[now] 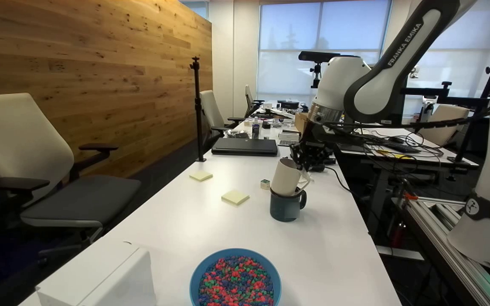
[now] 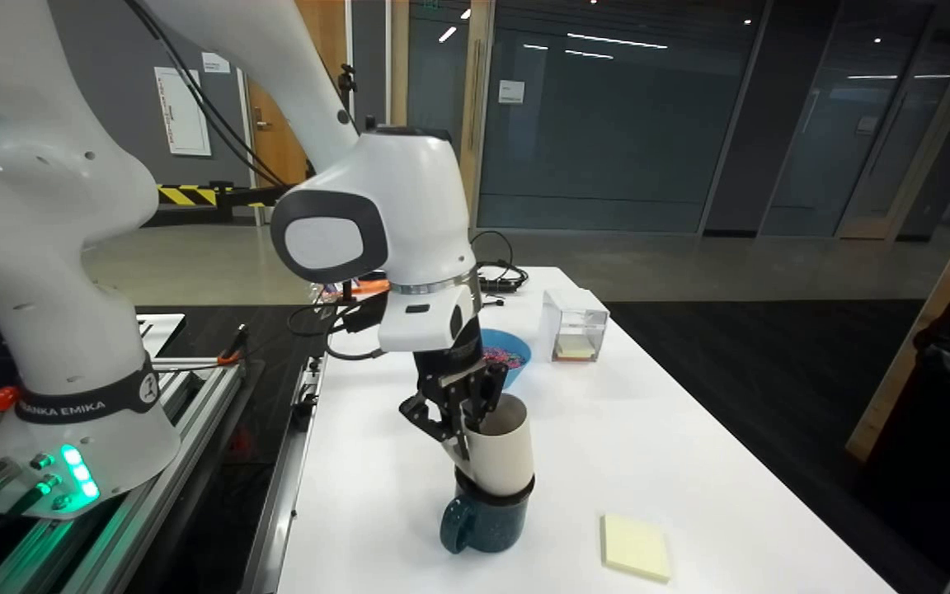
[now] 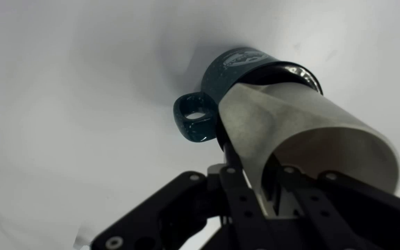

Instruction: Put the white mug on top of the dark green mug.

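One white mug (image 2: 505, 455) leans, hidden base perhaps unseated, in the dark green mug (image 2: 493, 528), nearer the robot-side edge of the tabletop (image 2: 656, 462), wall pinched by your gripper (image 3: 252, 170); release now and it could topple.

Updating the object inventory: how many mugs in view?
2. A cream-white, cylindrical, ceramic-looking mug tilts at the mouth of a glossy, dark green, round-bodied mug, which stands on the white tabletop. Background clutter in an exterior view could hide others.
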